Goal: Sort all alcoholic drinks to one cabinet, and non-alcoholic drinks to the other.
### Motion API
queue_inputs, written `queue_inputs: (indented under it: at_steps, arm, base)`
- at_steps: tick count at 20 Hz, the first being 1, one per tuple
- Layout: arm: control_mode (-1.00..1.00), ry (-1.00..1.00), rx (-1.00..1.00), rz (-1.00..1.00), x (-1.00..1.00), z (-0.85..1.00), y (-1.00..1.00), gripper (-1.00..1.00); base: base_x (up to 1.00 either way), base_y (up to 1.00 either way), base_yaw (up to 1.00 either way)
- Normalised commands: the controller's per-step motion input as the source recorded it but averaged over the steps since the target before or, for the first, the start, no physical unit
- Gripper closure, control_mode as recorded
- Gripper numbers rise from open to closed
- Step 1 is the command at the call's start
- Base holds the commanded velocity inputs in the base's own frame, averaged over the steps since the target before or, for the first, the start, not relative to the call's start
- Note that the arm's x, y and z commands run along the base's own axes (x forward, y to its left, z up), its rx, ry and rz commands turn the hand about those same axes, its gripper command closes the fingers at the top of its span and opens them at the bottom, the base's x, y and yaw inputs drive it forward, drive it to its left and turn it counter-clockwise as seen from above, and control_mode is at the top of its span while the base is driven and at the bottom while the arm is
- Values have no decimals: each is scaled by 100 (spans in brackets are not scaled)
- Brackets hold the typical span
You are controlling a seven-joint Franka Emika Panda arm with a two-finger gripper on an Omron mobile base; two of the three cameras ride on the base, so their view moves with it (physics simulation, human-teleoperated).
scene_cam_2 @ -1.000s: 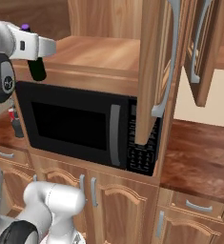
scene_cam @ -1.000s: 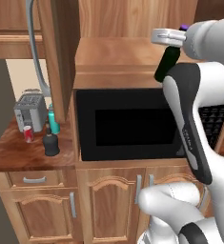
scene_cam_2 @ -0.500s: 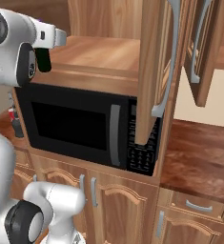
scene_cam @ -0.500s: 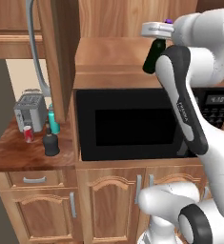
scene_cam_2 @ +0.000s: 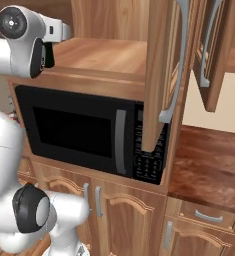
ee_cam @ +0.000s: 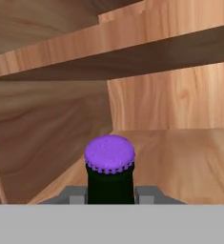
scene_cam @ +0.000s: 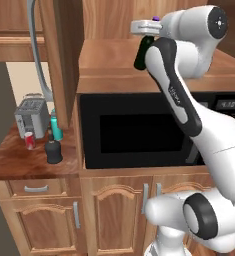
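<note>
Placement step in hand: fingers [ee_cam: 111, 195] clamped on neck of slim dark-green bottle [scene_cam: 141, 54], purple cap [ee_cam: 109, 153] up, bottle at open front of cabinet above microwave [scene_cam: 139, 131], not yet over cabinet shelf [scene_cam: 109, 62]. Next move, by judgement: carry in, lower until base seats on shelf, release, back out clear of door. Left base view adds table [scene_cam: 19, 160] with red can [scene_cam: 30, 140], teal bottle [scene_cam: 55, 127], squat black bottle [scene_cam: 53, 150], toaster [scene_cam: 31, 115]. Hand view gives cabinet interior.
</note>
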Motion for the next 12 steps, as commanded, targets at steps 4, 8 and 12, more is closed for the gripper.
queue_inputs:
  at_steps: [4, 8, 12]
  arm:
    - [-100, 0, -5, 6, 63, 3, 19, 100]
    - [-100, 3, -6, 6, 60, 0, 17, 100]
    - [-100, 5, -5, 7, 61, 0, 14, 100]
  base:
    - [0, 0, 0]
    - [0, 0, 0]
    - [0, 0, 0]
